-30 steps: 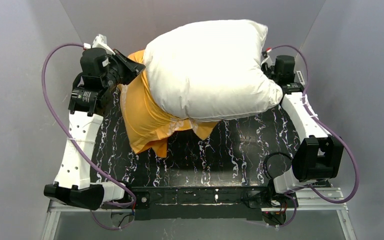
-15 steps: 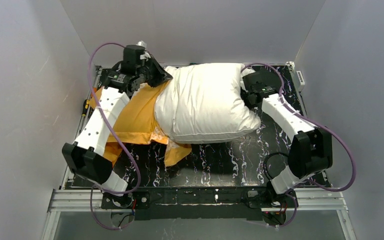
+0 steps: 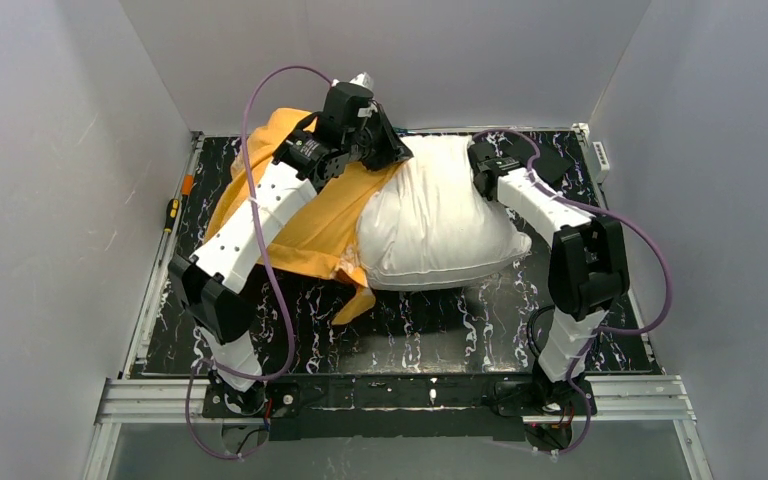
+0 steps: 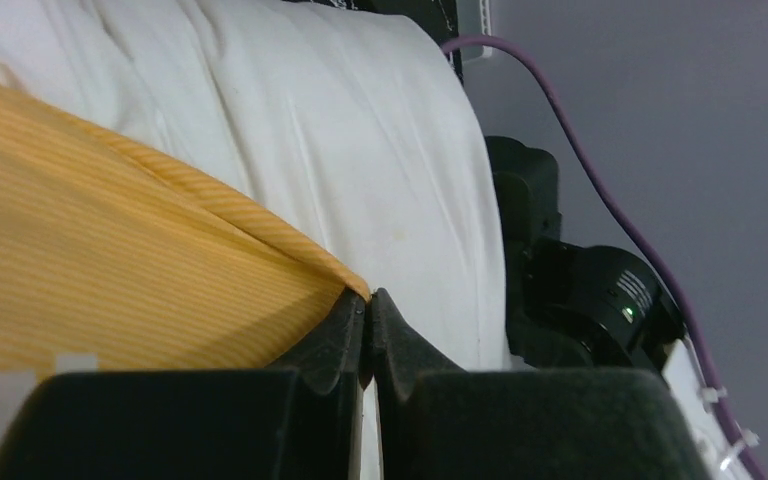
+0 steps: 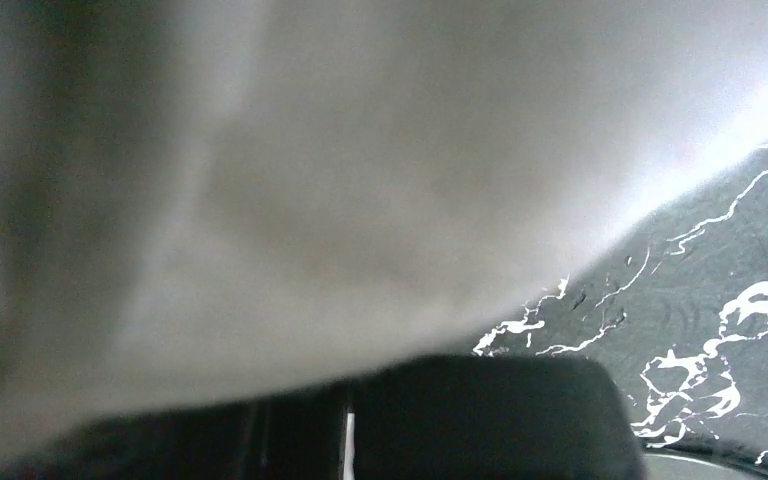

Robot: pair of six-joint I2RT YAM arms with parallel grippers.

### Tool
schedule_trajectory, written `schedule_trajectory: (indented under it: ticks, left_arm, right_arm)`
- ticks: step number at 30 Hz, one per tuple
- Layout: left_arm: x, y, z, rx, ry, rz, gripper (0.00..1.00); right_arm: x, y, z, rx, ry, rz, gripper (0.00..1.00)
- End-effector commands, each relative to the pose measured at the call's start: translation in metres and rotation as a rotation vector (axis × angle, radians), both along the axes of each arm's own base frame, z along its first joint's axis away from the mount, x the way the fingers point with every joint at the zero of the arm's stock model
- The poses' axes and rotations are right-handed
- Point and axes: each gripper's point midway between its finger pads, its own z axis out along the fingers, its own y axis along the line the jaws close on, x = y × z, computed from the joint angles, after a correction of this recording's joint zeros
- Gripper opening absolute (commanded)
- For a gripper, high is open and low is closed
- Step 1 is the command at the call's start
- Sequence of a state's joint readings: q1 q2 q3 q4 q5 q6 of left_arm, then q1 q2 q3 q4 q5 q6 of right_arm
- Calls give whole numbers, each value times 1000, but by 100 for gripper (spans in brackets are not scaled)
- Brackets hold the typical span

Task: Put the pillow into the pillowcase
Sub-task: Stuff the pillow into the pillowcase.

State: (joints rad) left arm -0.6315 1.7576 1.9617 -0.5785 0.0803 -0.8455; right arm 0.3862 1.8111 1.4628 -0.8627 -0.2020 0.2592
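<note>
The off-white pillow (image 3: 440, 225) lies on the table's middle, its left part inside the orange pillowcase (image 3: 305, 225). My left gripper (image 3: 392, 152) is at the pillow's far left corner, shut on the pillowcase's edge (image 4: 300, 262), with the pillow (image 4: 360, 150) just behind the hem. My right gripper (image 3: 480, 160) is pressed against the pillow's far right side. In the right wrist view its jaws stand nearly together with pillow fabric (image 5: 360, 200) pressed over them, so I cannot tell whether they hold it.
The black marbled table top (image 3: 440, 330) lies around the pillow. A screwdriver with an orange handle (image 3: 172, 210) lies at the left edge. Grey walls stand on three sides. Purple cables loop from both arms.
Both arms came down and toward the middle. The pillow dropped to the table, and the left gripper drew the pillowcase edge rightward farther over it.
</note>
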Motion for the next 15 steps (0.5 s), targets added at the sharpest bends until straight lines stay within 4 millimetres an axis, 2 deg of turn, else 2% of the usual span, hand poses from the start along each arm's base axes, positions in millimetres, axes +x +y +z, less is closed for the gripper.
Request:
schedule_trajectory:
  ticks: [1,2,3,4,7,8,11,15]
  left_arm:
    - [-111,-81,109,-305,-137,-452,0]
    - [-104,-67,89,-220,-100,-390,0]
    - [-97,-54,80,-174,-90,-348,0]
    - [-90,-35,61,-105,-45,-280,0]
    - [-71,17,16,-36,71,-157,0]
    - [-63,34,7,-40,97,-111,0]
    - [-39,71,3,-67,76,-15,0]
    - [-17,81,25,-56,-4,-5,0]
  right_arm:
    - [-11,62,29,86,-102,276,1]
    - [-11,54,31,51,-114,262,1]
    - [-11,45,28,8,-116,242,1]
    - [-13,37,30,-15,-124,226,1]
    - [-19,15,30,-45,-119,168,1]
    - [-20,10,31,-51,-123,153,1]
    - [-23,0,32,-62,-130,124,1]
    - [-23,-9,38,-75,-143,92,1]
